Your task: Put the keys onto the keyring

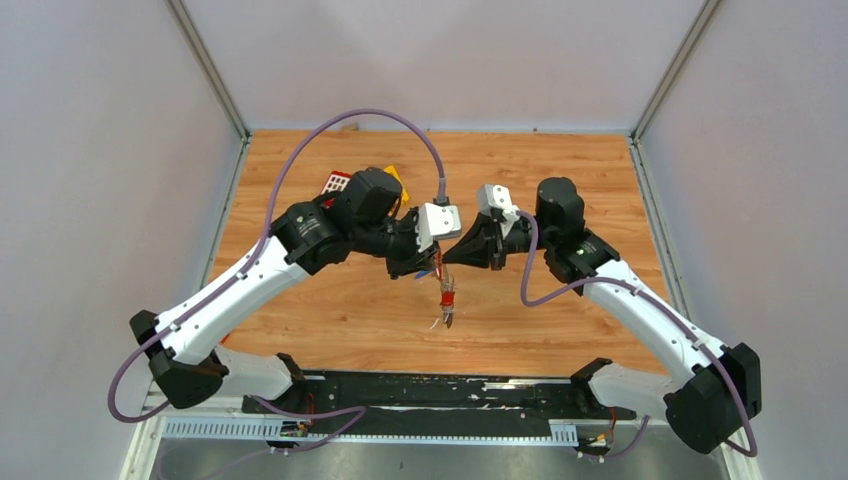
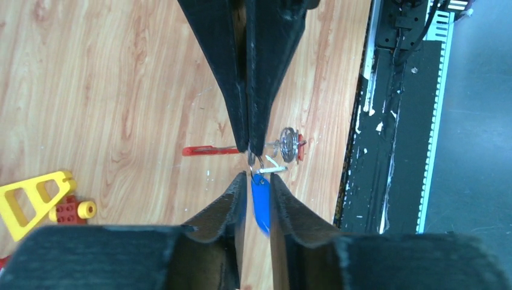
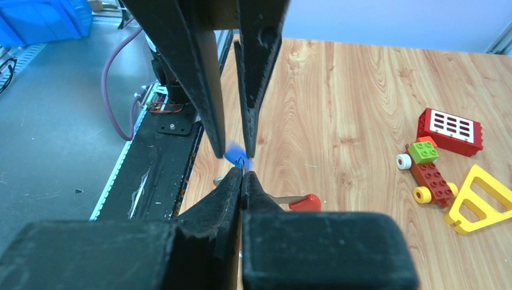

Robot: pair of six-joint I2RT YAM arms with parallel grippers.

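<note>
**Top view:** both arms meet over the middle of the table [image 1: 330, 320], tips almost touching. The left gripper [image 1: 428, 266] and right gripper [image 1: 450, 258] face each other. The keyring [image 1: 447, 300] dangles just below them, off the wood, w/ its red clip part uppermost. Grips are too small to read here.

**Left wrist:** the left gripper's fingers clamp the blue key [image 2: 260, 205] by its plastic head, hole end toward the other arm. The right gripper's jaws are pressed together on the keyring's thin wire loop, right at that hole. Can't tell if the wire is through it yet. A silver ring [image 2: 288, 144] hangs just right of the pinch. The red key [image 2: 208, 150] hangs in the air underneath, held by the keyring. A yellow triangular frame [image 2: 30, 196] sits well apart at left.

**Right wrist:** same pinch from the other side. The right gripper is fully closed on the wire, and a bit of blue shows btwn the left fingers. The red key hangs from the keyring just beyond, and the toy blocks [image 3: 451, 130] are well off to the right.

**Risks, as I judge them:**
- The wire is thin, so a small twist could pop it out of the right pinch and drop the whole keyring.
- The smooth key head may pivot in the left grip and lose the hole's alignment.
- The fingertips are so close that any push fwd may knock them together.
- The hanging weight can swing and tug on the loop.
</note>
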